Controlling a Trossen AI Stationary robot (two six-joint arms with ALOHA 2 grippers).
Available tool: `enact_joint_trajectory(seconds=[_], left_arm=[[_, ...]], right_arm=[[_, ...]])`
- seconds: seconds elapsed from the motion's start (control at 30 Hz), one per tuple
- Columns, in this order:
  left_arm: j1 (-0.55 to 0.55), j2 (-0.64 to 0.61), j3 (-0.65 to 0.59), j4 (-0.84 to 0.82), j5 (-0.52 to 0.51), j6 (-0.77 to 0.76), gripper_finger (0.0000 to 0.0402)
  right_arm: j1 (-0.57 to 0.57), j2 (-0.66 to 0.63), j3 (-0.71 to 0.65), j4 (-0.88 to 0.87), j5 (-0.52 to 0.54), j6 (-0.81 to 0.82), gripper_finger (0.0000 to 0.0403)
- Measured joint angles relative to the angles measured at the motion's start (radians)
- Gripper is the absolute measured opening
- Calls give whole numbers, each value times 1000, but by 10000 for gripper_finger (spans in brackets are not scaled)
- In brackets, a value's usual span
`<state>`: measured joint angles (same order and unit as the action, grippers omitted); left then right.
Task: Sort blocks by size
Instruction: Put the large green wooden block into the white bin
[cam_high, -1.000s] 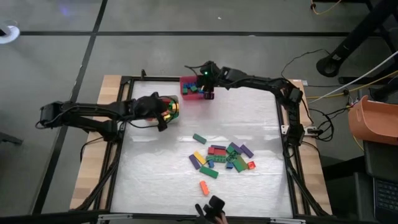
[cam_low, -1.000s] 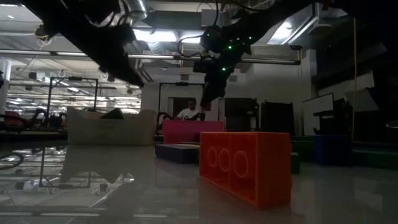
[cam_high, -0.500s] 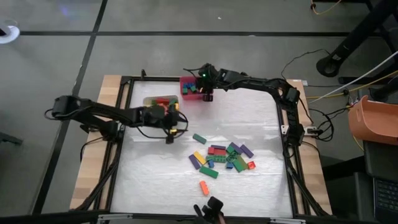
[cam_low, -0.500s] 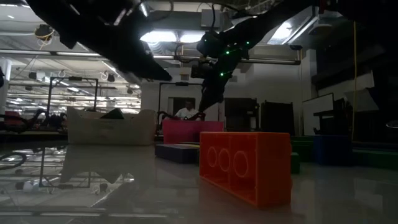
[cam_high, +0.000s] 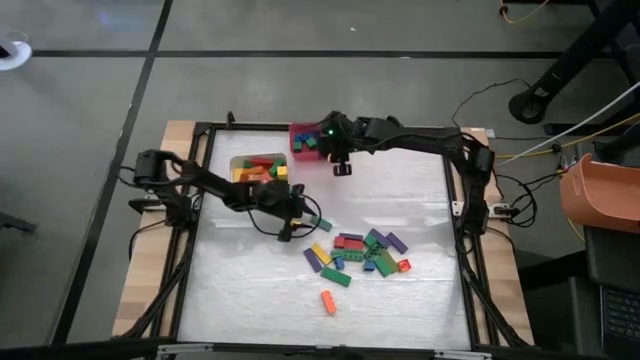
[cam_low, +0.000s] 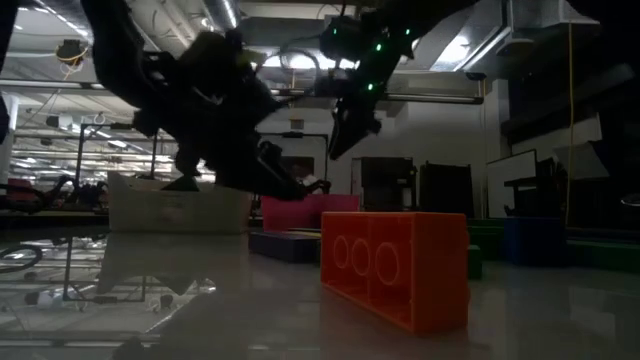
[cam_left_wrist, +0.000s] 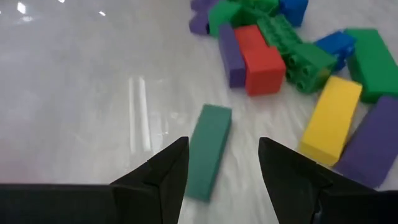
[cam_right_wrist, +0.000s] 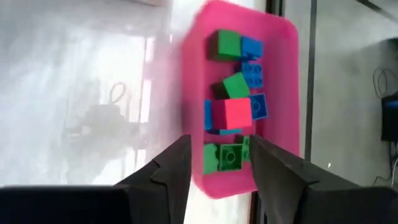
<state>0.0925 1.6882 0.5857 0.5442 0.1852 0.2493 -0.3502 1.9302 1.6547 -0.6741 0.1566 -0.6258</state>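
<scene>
Several loose blocks (cam_high: 362, 250) lie in a heap at the table's middle, and one long green block (cam_high: 320, 222) lies flat just left of it. My left gripper (cam_high: 296, 222) hangs low over that green block (cam_left_wrist: 209, 149), open, its fingers on either side of the block's near end and clear of it. My right gripper (cam_high: 341, 167) hovers open and empty beside the red bin (cam_high: 303, 132) at the far edge; that bin (cam_right_wrist: 283, 93) holds short green, blue and red blocks. A white bin (cam_high: 238, 162) to its left holds long blocks.
An orange block (cam_high: 327, 301) lies alone near the front edge, looming large in the low view (cam_low: 395, 265). A black frame (cam_high: 460, 250) borders the table. Bare tabletop spreads left of the heap and along the front.
My left gripper has swung from above the white bin toward the table's middle and near side, sinking and tipping forward, and now hangs over the long green block. My right gripper has drifted a little away from the red bin toward the near edge. Both stayed open.
</scene>
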Motion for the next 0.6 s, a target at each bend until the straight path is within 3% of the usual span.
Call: enact_joint_trajectory(seconds=[0.4,0.6], left_arm=[[29,149,103,-14,105,16,182],[41,180,116,-17,107,18,182]], right_arm=[[188,-44,0,-88,7,0,161],[293,-44,0,-170,8,0,161]])
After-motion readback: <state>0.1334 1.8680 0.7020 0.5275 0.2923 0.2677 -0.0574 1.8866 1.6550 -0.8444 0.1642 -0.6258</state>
